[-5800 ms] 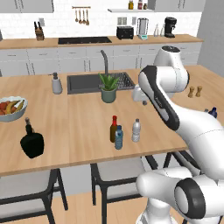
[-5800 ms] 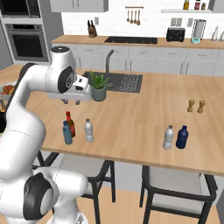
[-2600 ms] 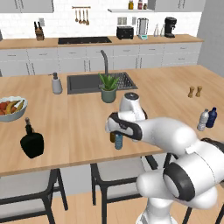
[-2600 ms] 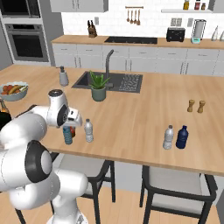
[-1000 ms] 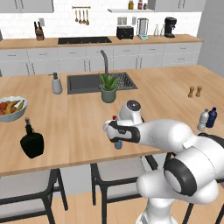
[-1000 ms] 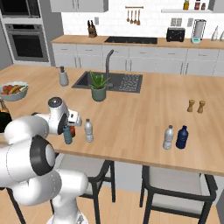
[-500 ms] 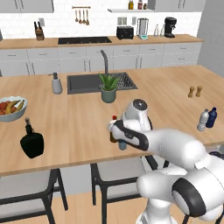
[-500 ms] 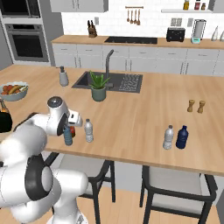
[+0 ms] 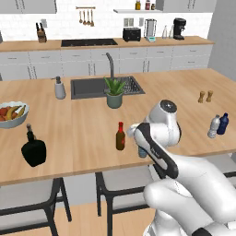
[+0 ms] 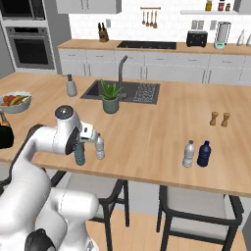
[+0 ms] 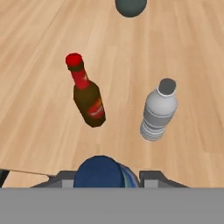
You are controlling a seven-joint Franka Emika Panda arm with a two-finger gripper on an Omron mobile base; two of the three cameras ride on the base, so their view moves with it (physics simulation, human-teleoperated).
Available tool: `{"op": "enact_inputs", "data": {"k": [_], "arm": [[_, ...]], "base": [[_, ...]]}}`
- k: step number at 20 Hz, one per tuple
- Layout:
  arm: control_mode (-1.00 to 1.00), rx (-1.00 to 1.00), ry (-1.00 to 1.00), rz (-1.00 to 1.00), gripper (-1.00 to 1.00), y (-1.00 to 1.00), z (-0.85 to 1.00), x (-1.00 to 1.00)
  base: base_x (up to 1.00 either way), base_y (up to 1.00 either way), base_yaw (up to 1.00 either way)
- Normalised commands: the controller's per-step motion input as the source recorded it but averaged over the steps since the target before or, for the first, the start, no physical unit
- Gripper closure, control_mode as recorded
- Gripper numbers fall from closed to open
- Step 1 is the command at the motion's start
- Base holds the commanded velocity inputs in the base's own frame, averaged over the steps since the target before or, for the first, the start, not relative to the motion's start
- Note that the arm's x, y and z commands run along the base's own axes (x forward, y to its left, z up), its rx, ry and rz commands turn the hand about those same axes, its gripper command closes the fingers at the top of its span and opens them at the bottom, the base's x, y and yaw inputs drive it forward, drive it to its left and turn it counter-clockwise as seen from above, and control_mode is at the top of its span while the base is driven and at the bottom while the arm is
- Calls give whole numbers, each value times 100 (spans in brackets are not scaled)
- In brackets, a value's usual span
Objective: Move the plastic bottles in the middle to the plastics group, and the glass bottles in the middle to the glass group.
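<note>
From the left base view, the white arm has swung down from above the sink to the front edge of the wooden bench (image 9: 83, 133), and over the last second its hand has moved right with the blue-tinted bottle, away from the slim dark brown glass bottle with the red cap (image 9: 120, 137), which stands where it stood, a little back from that edge; the blue-tinted plastic bottle with the blue cap (image 9: 142, 152) peeks out behind the forearm, and the squat black glass bottle with the thin neck (image 9: 33, 150) waits near the bench's left end, while the cluster of small clear plastic bottles (image 9: 218, 125) sits close to the right end. From the right base view, the end effector (image 10: 82, 145) now sits over the blue-tinted bottle's top, with the whitish plastic bottle with the dark grey cap (image 10: 99, 147) just beside it, both near the front edge. In the hand view, the blue cap lies between the two dark fingertips (image 11: 151, 177), which stand either side of it and grip the bottle. The brown bottle and the whitish bottle stand apart beyond, untouched. By this reading the arm has finished its approach and the first pick, of the blue-capped bottle bound for the right-end cluster, is made, and the bottle is on its way.
</note>
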Motion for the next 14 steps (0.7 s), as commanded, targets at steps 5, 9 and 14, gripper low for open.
{"op": "enact_inputs", "data": {"k": [5, 9, 14], "arm": [[-100, 9, 0, 0, 100, -85, 27, -32], [-100, 10, 0, 0, 100, -95, 22, -15], [-100, 2, 0, -1, 100, -95, 17, 1]], "base": [[0, 0, 0], [0, 0, 0], [0, 0, 0]]}}
